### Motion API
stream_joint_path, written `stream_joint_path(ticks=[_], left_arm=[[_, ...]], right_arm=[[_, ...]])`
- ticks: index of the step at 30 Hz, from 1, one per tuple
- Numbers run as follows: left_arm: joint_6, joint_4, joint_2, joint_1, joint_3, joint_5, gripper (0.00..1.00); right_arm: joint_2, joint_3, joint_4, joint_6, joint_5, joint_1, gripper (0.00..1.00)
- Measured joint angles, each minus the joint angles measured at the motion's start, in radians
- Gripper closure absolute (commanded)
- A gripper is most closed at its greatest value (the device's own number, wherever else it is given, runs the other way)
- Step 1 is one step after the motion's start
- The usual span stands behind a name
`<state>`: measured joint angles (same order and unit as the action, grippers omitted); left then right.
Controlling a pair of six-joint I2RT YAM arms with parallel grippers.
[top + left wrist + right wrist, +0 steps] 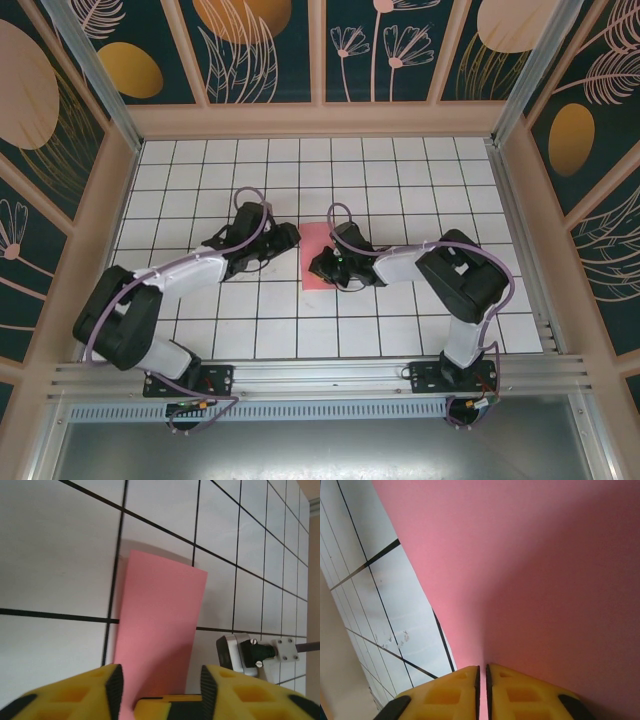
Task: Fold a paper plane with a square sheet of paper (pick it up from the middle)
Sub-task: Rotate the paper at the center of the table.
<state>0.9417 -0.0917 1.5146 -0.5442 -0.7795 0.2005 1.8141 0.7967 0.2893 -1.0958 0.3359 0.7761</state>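
Right jaws up close are clenched tip to tip, seemingly pressing the folded pink paper [545, 580] flat on the desk [400, 170]; left jaws sit released at its edge. I'd slide slowly along the crease, keeping edges lined up.

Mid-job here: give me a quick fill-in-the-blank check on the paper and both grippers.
The thin salmon-pink paper sheet lies on a white table with ____ grid lines. The left gripper has its yellow jaws ____. The right gripper has its yellow jaws ____. Missing words: black; open; shut.
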Motion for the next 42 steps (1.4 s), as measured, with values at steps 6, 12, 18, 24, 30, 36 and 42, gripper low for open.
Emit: stream_joint_path(ticks=[6,12,18,24,30,36,42], left_arm=[[-0.023,-0.009,0.113,0.0,-0.088,0.062,0.66],[-0.037,-0.007,0.153,0.0,-0.129,0.076,0.67],[-0.037,-0.01,0.153,0.0,-0.129,0.072,0.68],[-0.036,-0.01,0.153,0.0,-0.129,0.072,0.67],[-0.036,-0.013,0.153,0.0,-0.129,0.072,0.66],[-0.036,-0.013,0.186,0.0,-0.151,0.079,0.66],[-0.037,-0.009,0.263,0.002,-0.216,0.088,0.66]], right_arm=[[-0.108,-0.001,-0.034,0.049,-0.038,0.0,0.69],[-0.306,-0.03,-0.086,0.101,-0.156,-0.018,0.5],[-0.412,-0.084,-0.146,0.129,-0.29,-0.038,0.45],[-0.479,-0.153,-0.142,0.151,-0.424,-0.038,0.42],[-0.5,-0.196,-0.138,0.175,-0.472,-0.061,0.42],[-0.457,-0.198,-0.13,0.174,-0.368,-0.134,0.42],[-0.404,-0.205,-0.114,0.174,-0.278,-0.134,0.42]])
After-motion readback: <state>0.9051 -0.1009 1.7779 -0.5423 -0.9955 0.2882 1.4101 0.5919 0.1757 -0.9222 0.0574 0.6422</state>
